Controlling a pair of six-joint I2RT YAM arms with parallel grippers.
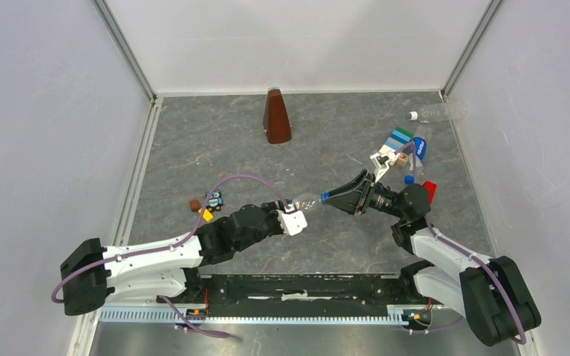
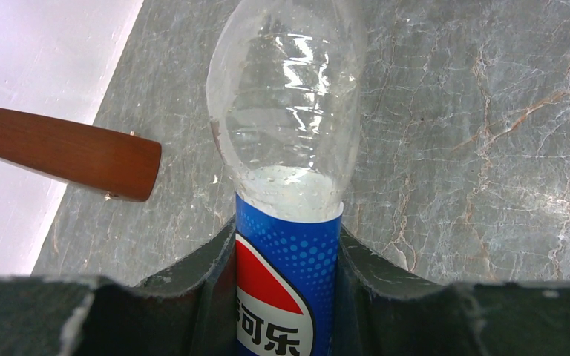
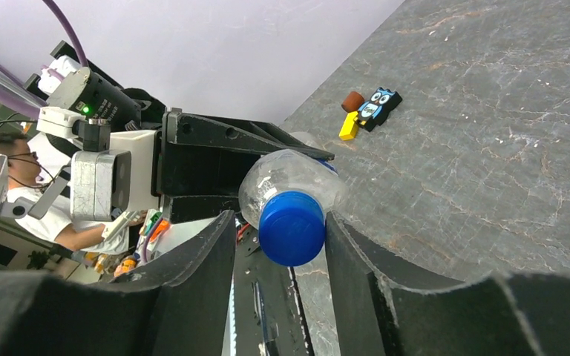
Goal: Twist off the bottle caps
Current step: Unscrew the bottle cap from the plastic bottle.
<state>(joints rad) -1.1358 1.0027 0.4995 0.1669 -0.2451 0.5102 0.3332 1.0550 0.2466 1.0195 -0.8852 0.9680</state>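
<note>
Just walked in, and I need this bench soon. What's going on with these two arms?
They're working on unscrewing a cap. The left gripper is clamped on the labelled bottle, holding it sideways with the neck towards the other arm. The right gripper has a finger on each side of the blue cap, with a gap showing on one side, so it isn't gripped yet. The cap is on the bottle. A clear bottle lies by the far right wall, capped too.
</note>
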